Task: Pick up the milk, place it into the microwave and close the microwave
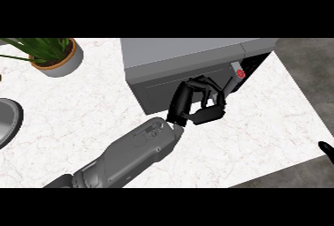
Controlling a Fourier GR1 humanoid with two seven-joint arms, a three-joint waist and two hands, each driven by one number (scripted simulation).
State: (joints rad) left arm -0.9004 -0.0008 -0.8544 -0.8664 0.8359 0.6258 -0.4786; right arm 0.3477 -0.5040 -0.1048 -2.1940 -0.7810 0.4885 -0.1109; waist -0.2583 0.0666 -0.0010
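The grey microwave point(189, 53) stands at the back of the counter, right of the middle. Its dark door point(157, 90) is swung almost fully in, and the dark control panel is at its right end beside the red end of the door's handle. My left hand point(205, 103) comes in from the lower left on a long grey forearm. Its fingers lie against the door's front near the right edge and hold nothing. The milk shows nowhere in the head view. Only a black tip of my right hand point(325, 151) shows at the right edge.
A potted plant point(57, 59) stands at the back left. A round metal rim point(8, 120) pokes in at the left edge. The white marble counter point(78, 110) ends at the right, just past the microwave, where dark floor point(313, 88) begins.
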